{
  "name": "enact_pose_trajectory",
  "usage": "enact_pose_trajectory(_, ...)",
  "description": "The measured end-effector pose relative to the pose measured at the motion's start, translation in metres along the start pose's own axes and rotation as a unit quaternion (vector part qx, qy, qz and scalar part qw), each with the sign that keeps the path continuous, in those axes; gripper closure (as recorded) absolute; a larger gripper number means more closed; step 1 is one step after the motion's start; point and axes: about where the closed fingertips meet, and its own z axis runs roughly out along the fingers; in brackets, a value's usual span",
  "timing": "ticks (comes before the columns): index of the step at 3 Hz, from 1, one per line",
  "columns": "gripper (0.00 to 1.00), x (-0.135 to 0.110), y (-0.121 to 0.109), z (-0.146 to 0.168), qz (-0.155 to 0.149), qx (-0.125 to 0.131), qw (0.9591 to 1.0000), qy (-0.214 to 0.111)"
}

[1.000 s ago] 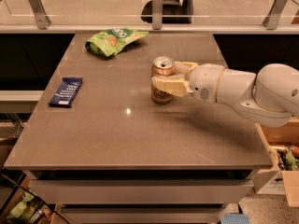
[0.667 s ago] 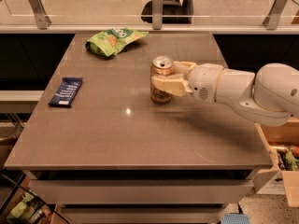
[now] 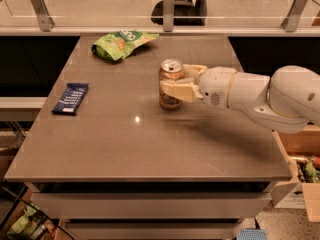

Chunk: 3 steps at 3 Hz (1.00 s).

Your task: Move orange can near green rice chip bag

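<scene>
The claw point(image 3: 173, 83) reaches in from the right and grips the orange can point(image 3: 171, 70), which stands upright near the middle of the surface point(image 3: 150, 149). The green chip bag point(image 3: 121, 42) lies at the far edge, well apart from the can. A dark blue bar point(image 3: 70, 98) lies near the left edge.

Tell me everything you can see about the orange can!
The orange can is small and made of shiny metal, orange-gold with dark lettering and a silver top with a pull tab. It is upright near the middle of the brown table, a bit to the right. The gripper reaches in from the right and clamps it, with one cream finger across its front and one behind. Nothing else touches it.
</scene>
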Motion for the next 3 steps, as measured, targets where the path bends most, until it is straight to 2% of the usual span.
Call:
enact_pose_trajectory(1,1.00,-0.009,-0.008,0.004,-0.004,-0.002,1.0000,0.004)
enact_pose_trajectory(3,1.00,-0.037,-0.037,0.013,-0.015,-0.007,0.9998,0.009)
